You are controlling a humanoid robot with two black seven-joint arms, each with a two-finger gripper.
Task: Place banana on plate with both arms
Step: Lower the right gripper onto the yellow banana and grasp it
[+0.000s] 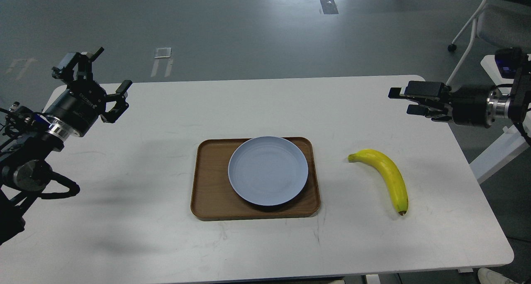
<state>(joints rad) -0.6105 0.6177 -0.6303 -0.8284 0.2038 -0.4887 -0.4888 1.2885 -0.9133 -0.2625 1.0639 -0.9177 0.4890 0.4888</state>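
The yellow banana (386, 176) lies on the white table to the right of the plate, stem toward the plate, dark tip toward me. The pale blue-grey plate (268, 170) sits empty on a brown wooden tray (206, 184) at the table's middle. My left gripper (108, 78) is open and empty above the table's far left corner. My right gripper (401, 101) is raised over the table's far right edge, pointing left, well behind the banana; its fingers stand wide apart and hold nothing.
The white table (145, 217) carries only the tray, plate and banana. A chair (493, 18) and a second white table (493, 64) stand at the right. Grey floor lies beyond the far edge.
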